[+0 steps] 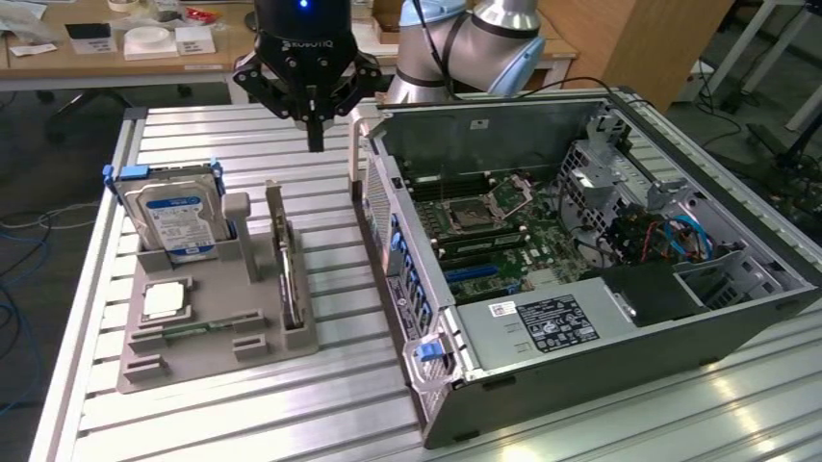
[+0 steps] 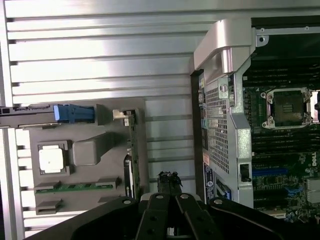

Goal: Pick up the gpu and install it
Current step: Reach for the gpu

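The gpu (image 1: 285, 262) stands on its edge in a slot of the grey holder (image 1: 206, 361), a thin card with a metal bracket at its far end. In the wrist view the gpu (image 2: 131, 160) appears edge-on. My black gripper (image 1: 315, 144) hangs well above the table, beyond the holder's far end and between it and the open computer case (image 1: 565, 318). Its fingers are shut together with nothing between them. In the wrist view the gripper (image 2: 169, 179) sits just to one side of the card. Blue slots (image 1: 482, 272) lie on the motherboard inside the case.
The holder also carries a hard drive (image 1: 180, 217) with blue clips, a square silver processor chip (image 1: 165, 300) and a green memory stick (image 2: 75, 187). The case's perforated rear wall (image 2: 217, 120) stands close to the holder. A cluttered desk (image 1: 141, 43) lies behind the table.
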{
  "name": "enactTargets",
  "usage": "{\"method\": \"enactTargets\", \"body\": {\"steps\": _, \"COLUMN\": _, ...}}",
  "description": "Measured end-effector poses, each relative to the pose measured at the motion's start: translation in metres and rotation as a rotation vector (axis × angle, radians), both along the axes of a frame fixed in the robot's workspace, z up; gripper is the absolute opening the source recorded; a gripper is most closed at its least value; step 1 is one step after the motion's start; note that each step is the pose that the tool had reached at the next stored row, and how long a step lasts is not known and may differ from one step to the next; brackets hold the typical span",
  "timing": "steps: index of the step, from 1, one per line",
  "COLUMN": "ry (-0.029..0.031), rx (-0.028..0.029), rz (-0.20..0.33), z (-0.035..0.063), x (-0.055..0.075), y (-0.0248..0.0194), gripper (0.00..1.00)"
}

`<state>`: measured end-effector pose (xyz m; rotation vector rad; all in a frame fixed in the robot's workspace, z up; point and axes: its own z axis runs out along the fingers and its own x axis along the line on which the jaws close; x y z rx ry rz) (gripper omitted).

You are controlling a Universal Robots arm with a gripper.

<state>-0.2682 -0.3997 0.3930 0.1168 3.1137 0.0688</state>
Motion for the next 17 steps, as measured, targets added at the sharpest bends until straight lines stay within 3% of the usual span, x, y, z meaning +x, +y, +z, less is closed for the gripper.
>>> {"method": "enactTargets", "body": {"steps": 17, "ry": 0.0000, "rx": 0.0000, "rz": 0.000, "z": 0.0000, "x": -0.016, "y": -0.0011, "gripper": 0.10}}
